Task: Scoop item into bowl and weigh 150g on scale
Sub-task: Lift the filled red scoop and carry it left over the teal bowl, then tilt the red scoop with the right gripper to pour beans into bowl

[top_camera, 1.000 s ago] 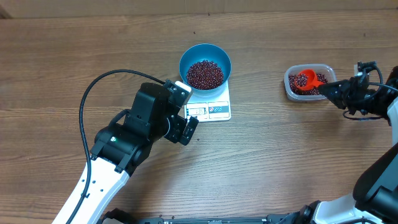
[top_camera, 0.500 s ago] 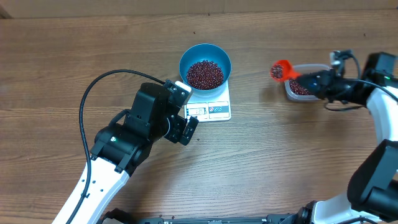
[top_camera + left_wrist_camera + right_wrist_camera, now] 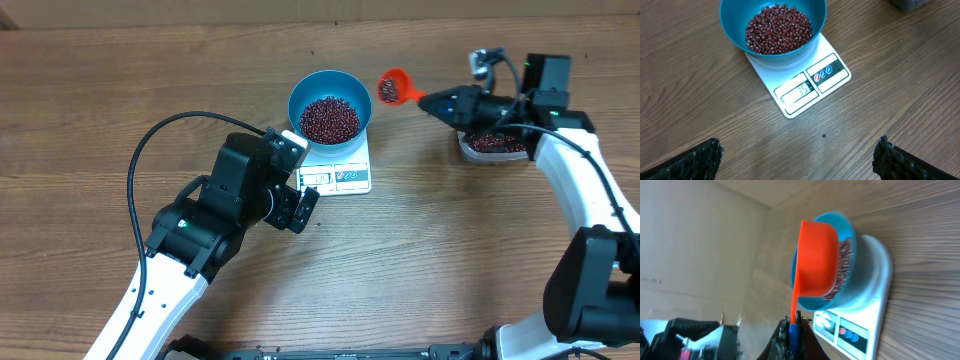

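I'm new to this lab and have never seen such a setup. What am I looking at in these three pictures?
These are two robot arms at a wooden table. One picture comes from a camera fixed above the table. The other two come from small cameras on each arm's wrist, looking along its own fingers. On the table stands a white kitchen scale with a blue bowl on it, holding red-brown beans. At the right sits a clear tub with more beans. The right hand is shut on the handle of an orange scoop with beans in it, held in the air just right of the bowl. The left hand is open and holds nothing. Its camera looks down at the scale.
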`<state>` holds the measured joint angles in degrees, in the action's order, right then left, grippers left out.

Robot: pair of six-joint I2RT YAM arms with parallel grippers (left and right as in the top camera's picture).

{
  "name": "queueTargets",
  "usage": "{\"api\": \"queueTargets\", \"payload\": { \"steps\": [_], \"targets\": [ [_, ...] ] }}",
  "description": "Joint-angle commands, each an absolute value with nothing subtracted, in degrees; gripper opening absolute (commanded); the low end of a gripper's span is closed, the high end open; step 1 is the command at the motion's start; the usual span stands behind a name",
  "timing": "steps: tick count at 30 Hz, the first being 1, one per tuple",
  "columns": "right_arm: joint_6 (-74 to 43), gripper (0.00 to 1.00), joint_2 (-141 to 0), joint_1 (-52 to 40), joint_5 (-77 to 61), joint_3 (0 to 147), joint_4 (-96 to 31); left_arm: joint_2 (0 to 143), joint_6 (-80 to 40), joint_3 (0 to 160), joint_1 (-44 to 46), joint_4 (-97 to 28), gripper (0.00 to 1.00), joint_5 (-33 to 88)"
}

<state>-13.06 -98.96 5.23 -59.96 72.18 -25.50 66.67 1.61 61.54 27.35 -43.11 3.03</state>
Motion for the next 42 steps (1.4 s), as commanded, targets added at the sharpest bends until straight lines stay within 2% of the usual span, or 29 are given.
{"api": "queueTargets", "payload": {
  "steps": [1,10,17,34,42],
  "targets": [
    [-16.78,0.04,-99.13,1.89,-57.8,72.38,-21.69,67.07,1.1,62.89,27.51,-43.09,1.0,3.9],
    [-17.74,0.04,-99.13,-4.73,-49.3,72.38,-15.62,67.07,1.1,62.89,27.51,-43.09,1.0,3.9],
    [-11.29,0.04,-99.13,-9.74,-41.34,72.36,-14.74,67.07,1.08,62.89,27.51,-43.09,1.0,3.9],
    [13.04,0.04,-99.13,-10.2,-40.77,72.38,-14.39,67.07,1.1,62.89,27.51,-43.09,1.0,3.9],
    [15.38,0.04,-99.13,-10.2,-35.64,72.38,-14.17,67.07,1.08,62.89,27.51,-43.09,0.99,3.9]
  ]
}}
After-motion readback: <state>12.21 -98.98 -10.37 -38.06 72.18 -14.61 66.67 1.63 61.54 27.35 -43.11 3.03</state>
